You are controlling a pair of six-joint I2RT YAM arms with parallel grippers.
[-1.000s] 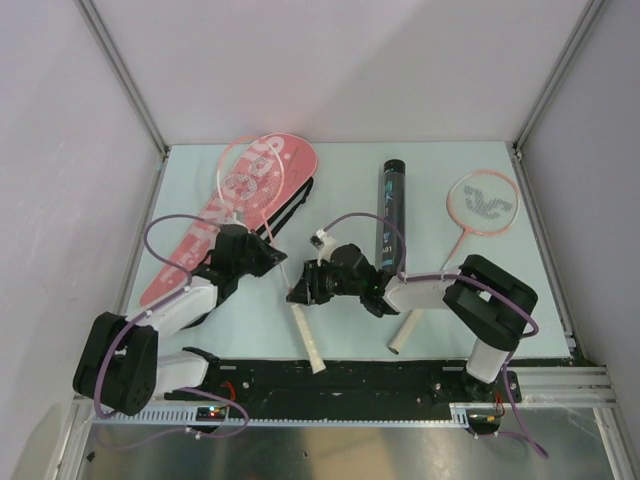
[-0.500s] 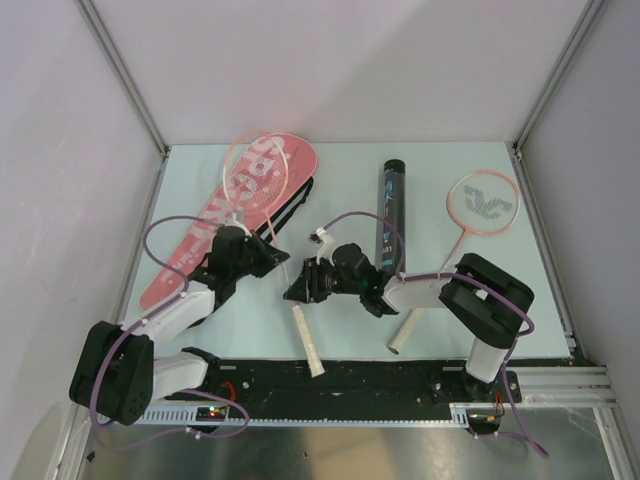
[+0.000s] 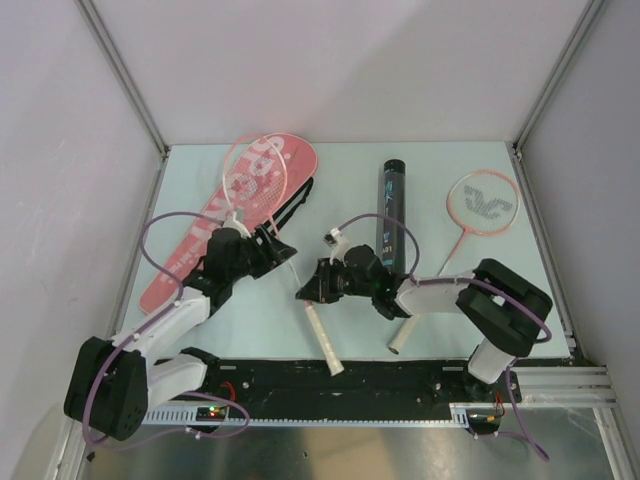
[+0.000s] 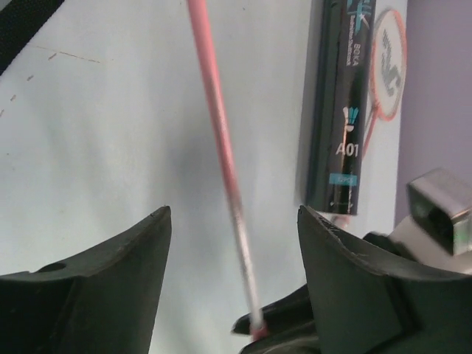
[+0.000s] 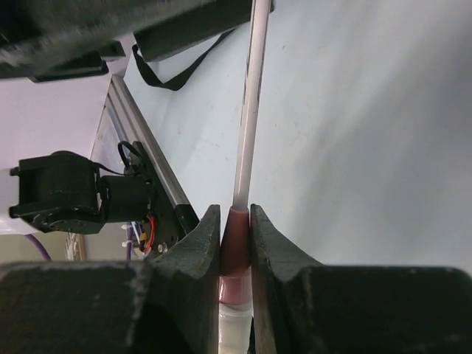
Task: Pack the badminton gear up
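Now my right end effector (image 5: 236, 221) pinches the racket (image 3: 322, 342), my left end effector (image 4: 234, 214) spread; next I'd slide it into the case (image 3: 297, 158).

The left pincer (image 4: 234, 221) has sprung open around the racket (image 3: 322, 340) shaft (right pincer (image 5: 234, 221) tightened).

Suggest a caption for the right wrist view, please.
Right gripper shut on the racket at its pink collar.

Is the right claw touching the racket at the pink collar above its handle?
Touching. The right wrist view shows the right claw with both fingers pressed against the racket at its pink collar, no gap either side.
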